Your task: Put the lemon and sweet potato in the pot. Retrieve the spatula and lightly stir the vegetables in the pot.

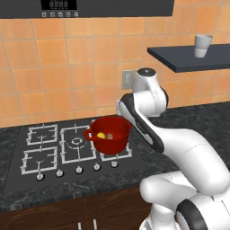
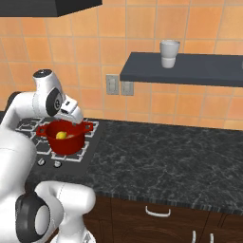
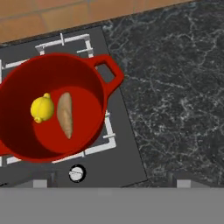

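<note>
The lemon [image 3: 42, 108] and the sweet potato [image 3: 65, 114] lie side by side on the floor of the pot [image 3: 26, 78], at the left of the hand view, the lemon to the left and the sweet potato just beside it, lengthwise up the frame. In the left base view the pot [image 1: 117, 140] stands at centre on the right front burner of the stove [image 1: 45, 152], with the lemon [image 1: 101, 135] visible inside. In the right base view the pot [image 2: 66, 142] sits at middle left, the lemon [image 2: 61, 135] within it. 1 loop handle [image 3: 106, 70] points toward the upper right of the hand view. Dark marbled counter [image 3: 175, 96] fills the right of that view. 1 control knob [image 3: 77, 173] lies below the pot. The state of the gripper's fingers cannot be told. A white cup [image 2: 169, 53] stands on a dark shelf [image 2: 190, 69] at upper right of the right base view.
</note>
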Robot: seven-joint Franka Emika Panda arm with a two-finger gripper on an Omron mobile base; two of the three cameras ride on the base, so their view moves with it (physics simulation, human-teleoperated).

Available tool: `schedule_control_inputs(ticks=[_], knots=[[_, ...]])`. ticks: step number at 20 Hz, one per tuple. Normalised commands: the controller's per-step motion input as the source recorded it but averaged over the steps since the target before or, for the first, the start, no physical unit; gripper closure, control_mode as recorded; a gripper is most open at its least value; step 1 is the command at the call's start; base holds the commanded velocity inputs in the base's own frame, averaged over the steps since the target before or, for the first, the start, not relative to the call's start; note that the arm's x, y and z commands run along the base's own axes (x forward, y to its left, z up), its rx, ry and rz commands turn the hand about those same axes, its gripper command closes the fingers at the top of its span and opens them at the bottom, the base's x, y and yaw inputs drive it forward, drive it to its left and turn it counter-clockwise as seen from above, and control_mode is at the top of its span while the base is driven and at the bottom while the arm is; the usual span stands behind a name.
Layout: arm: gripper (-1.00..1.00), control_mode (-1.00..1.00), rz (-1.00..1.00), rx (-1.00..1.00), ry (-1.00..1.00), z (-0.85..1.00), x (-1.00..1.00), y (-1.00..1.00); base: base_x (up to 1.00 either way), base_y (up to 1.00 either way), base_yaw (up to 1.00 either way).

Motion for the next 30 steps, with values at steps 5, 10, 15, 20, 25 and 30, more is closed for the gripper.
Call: schedule_control_inputs(ticks=[5, 10, 15, 20, 25, 30], knots=[[-1.00, -1.00, 0.00, -0.11, 0.09, -0.04, -0.13, -0.04, 0.00, 0.00, 0.00], [-1.00, 1.00, 0.00, 0.00, 0.00, 0.00, 0.00, 0.00, -0.35, 0.47, 0.00], [-1.00, 1.00, 0.00, 0.00, 0.00, 0.00, 0.00, 0.00, -0.19, 1.00, 0.00], [-1.00, 1.00, 0.00, 0.00, 0.00, 0.00, 0.00, 0.00, 0.00, 1.00, 0.00], [-1.00, 1.00, 0.00, 0.00, 0.00, 0.00, 0.00, 0.00, 0.01, 1.00, 0.00], [-1.00, -1.00, 0.01, -0.04, 0.01, 0.00, 0.06, 0.28, 0.09, 0.60, 0.00]])
